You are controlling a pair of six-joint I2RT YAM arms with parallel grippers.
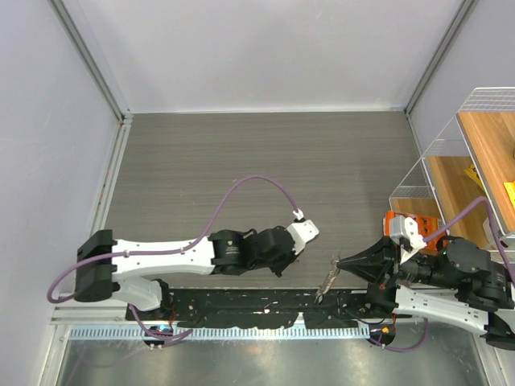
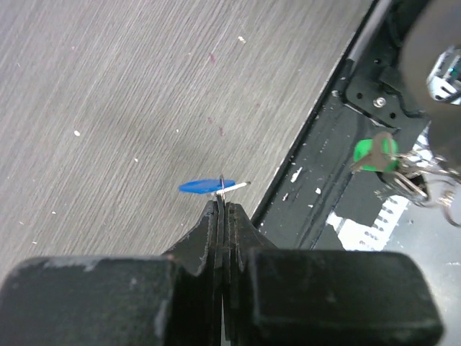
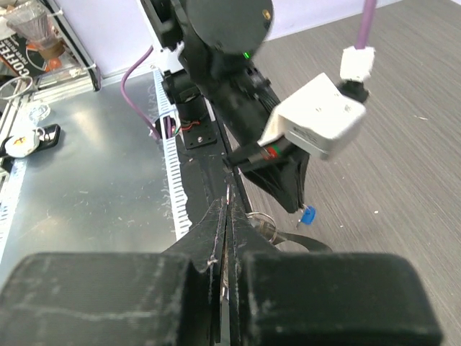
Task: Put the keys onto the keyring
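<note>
Left jaws: clenched, filling the bottom of your left wrist view. They are pinching the blue key (image 2: pixel 205 186) near where its head meets the metal shaft, with the head pointing left over the desk (image 2: pixel 108 108).
Right jaws: clenched too, rising from the bottom of your right wrist view. They are gripping the thin wire of the keyring (image 3: pixel 261 216), which is looping out just to their right.
Blue key position: hanging in the air mid-frame in the left wrist view, close to the black base plate (image 2: pixel 317 194), near the keyring but not touching it.
Green key (image 2: pixel 374 153): already dangling from the keyring at the upper right of the left wrist view, with darker pieces bunching beneath it.
Slip risk: you are holding the blue key by a narrow pinch, so pressing it against the wire could be twisting it round or popping it loose.
Swing risk: you are holding the keyring at one spot only, so I judge it could be turning away under any push.
Contact risk: both sets of jaws are working close together, and a slightly crooked approach could be knocking them into each other.
Hard to see: the blue head is showing edge-on, so its hole is hiding. The keyring's opening is not showing, and the frame's right edge is cutting the loop off. Whether black keys are among the bunch, I cannot tell.
</note>
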